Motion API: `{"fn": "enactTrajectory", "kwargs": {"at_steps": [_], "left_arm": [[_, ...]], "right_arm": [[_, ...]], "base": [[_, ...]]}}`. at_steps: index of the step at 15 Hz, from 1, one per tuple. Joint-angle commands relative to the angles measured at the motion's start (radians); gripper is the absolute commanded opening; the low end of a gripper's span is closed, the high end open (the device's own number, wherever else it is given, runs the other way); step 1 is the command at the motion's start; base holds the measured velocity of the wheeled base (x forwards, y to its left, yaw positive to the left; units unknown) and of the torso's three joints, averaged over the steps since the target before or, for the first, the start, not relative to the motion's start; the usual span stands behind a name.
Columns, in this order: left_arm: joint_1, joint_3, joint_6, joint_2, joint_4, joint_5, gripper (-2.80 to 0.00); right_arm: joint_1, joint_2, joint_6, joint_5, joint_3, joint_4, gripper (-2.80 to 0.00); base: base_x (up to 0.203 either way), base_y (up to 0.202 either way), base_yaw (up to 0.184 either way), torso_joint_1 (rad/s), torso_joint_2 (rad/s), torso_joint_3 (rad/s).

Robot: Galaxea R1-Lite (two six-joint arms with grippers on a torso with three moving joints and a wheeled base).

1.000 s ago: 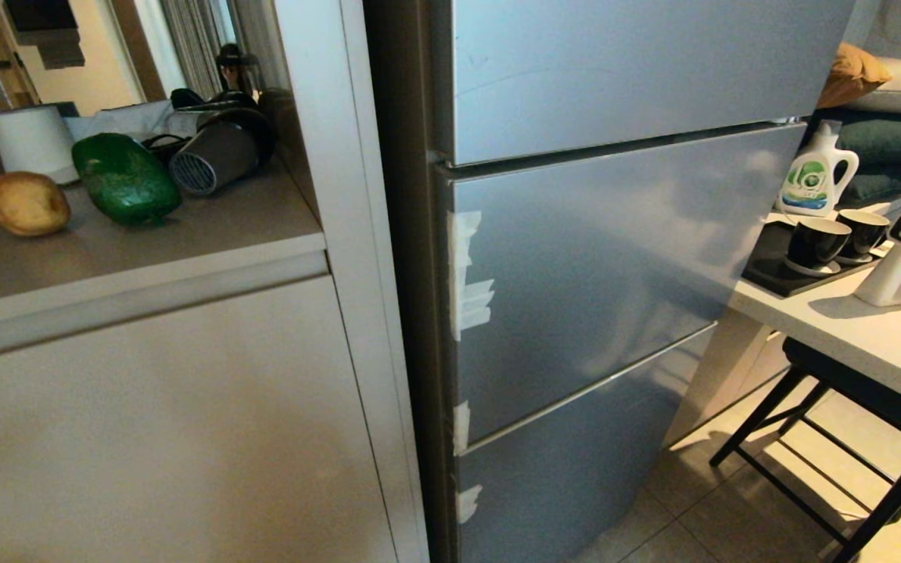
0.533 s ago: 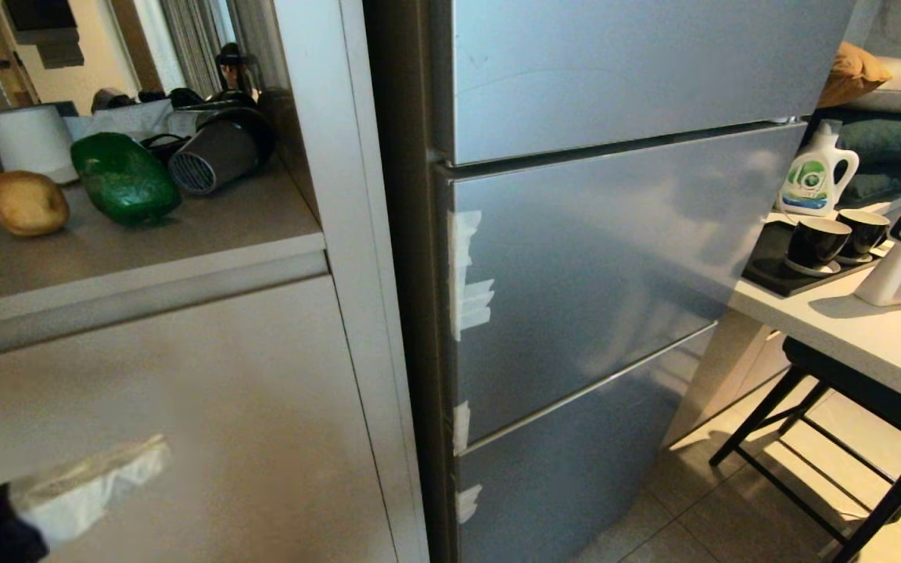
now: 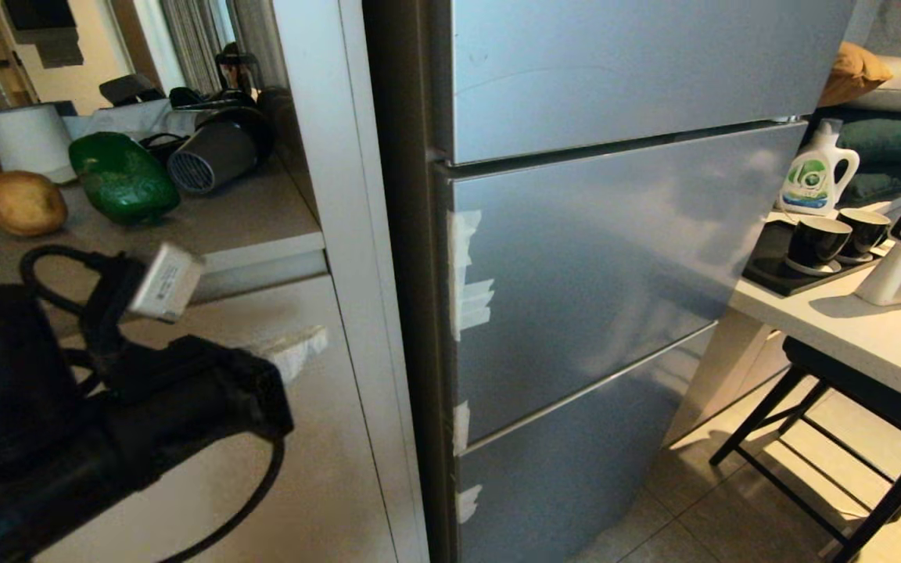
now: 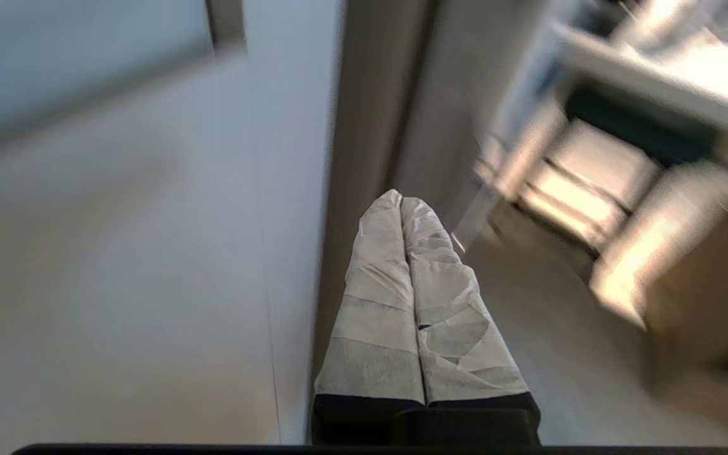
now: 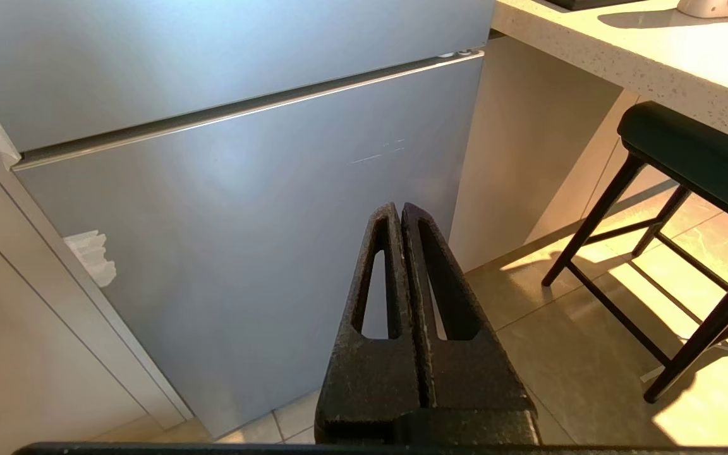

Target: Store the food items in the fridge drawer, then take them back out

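Before the closed fridge (image 3: 622, 258), left gripper (image 3: 294, 352) advanced clenched; next move probably needed its door opened.

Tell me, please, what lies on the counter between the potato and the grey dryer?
In the head view, the green pepper lies between the potato and the dryer, apart from the potato and close beside the dryer.

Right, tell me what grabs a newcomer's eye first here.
The tall silver-grey fridge fills the middle of the head view, all its doors shut and strips of pale tape down its left edge. The black left arm, its tape-wrapped left pincer shut, crowds the lower left. Above it, a potato and green bell pepper wait on the counter.
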Motion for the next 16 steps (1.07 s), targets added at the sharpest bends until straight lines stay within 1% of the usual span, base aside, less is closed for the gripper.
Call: {"fn": "enactTrajectory", "kwargs": {"at_steps": [1, 2, 4, 8, 10, 13, 16], "left_arm": [[-0.058, -0.049, -0.003, 0.151, -0.166, 0.136, -2.80], [-0.070, -0.058, -0.003, 0.152, -0.175, 0.156, -2.80], [-0.089, -0.081, -0.003, 0.152, -0.175, 0.169, -2.80], [-0.149, -0.152, -0.004, 0.194, -0.179, 0.170, -2.80], [-0.166, -0.187, -0.003, 0.222, -0.197, 0.175, -2.80], [-0.204, -0.234, -0.003, 0.254, -0.213, 0.213, -2.80], [-0.208, -0.268, -0.002, 0.279, -0.214, 0.224, -2.80]], "right_arm": [[0.000, 0.000, 0.001, -0.001, 0.000, 0.000, -2.80], [0.000, 0.000, 0.001, -0.001, 0.000, 0.000, -2.80], [0.000, 0.000, 0.001, -0.001, 0.000, 0.000, -2.80], [0.000, 0.000, 0.001, -0.001, 0.000, 0.000, -2.80], [0.000, 0.000, 0.002, -0.001, 0.000, 0.000, -2.80], [0.000, 0.000, 0.002, -0.001, 0.000, 0.000, -2.80], [0.000, 0.000, 0.002, -0.001, 0.000, 0.000, -2.80]], "base": [[0.000, 0.000, 0.000, 0.000, 0.00, 0.000], [0.000, 0.000, 0.000, 0.000, 0.00, 0.000], [0.000, 0.000, 0.000, 0.000, 0.00, 0.000], [0.000, 0.000, 0.000, 0.000, 0.00, 0.000], [0.000, 0.000, 0.000, 0.000, 0.00, 0.000], [0.000, 0.000, 0.000, 0.000, 0.00, 0.000], [0.000, 0.000, 0.000, 0.000, 0.00, 0.000]]}}
